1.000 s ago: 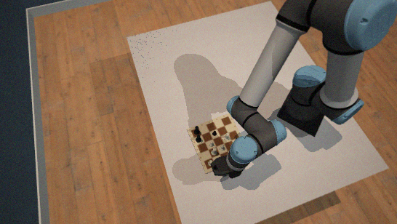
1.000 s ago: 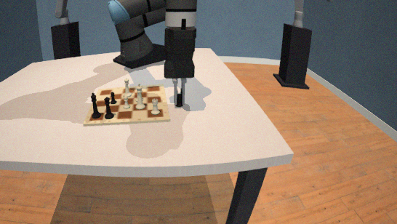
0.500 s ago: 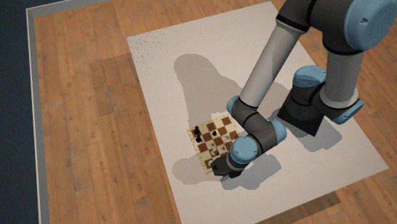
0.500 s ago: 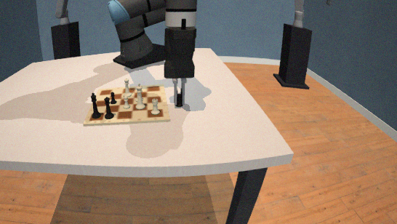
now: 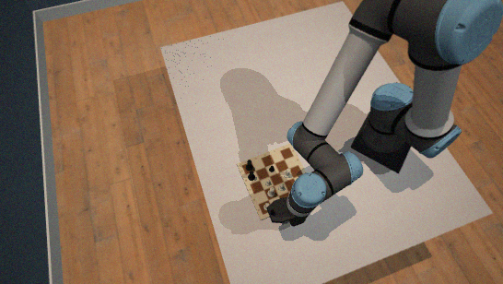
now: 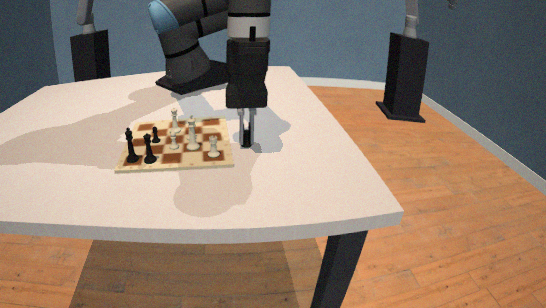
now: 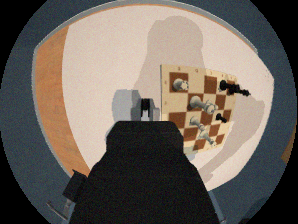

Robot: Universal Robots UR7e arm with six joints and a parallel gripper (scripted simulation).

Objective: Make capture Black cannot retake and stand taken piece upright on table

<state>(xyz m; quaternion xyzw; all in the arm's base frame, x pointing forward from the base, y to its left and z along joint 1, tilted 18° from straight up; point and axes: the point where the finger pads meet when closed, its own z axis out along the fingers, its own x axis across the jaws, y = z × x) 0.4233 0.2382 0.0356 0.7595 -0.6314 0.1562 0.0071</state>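
Placement of Captured Piece: Position Relative to Board Edge

The black two-finger parallel gripper [image 5: 280, 214] [image 6: 246, 141] [image 7: 145, 104] is narrow, closed on a small black chess piece [image 6: 245, 138] [image 7: 145, 104]. Its type cannot be told. The piece is directly below the gripper body, between the fingertips, with its long axis apparently upright and in line with the fingers.

The piece is off the brown-and-cream checkered board [image 5: 268, 159] [image 6: 175, 170] [image 7: 162, 100], just beside the edge nearest the pale castle-topped rook [image 6: 214, 146] [image 7: 181, 84]. In the exterior view the board lies to the left of the piece; in the wrist view, to the right. The base appears low over the pale tabletop [image 5: 276, 258] [image 6: 300, 200] [image 7: 100, 60]; contact cannot be confirmed.

The next step should be a straight vertical descent, if any gap remains, followed by release. Keep the base outside the board edge. Sideways drift toward the board could seat the base on the rim and tip the piece. After release, retract vertically.
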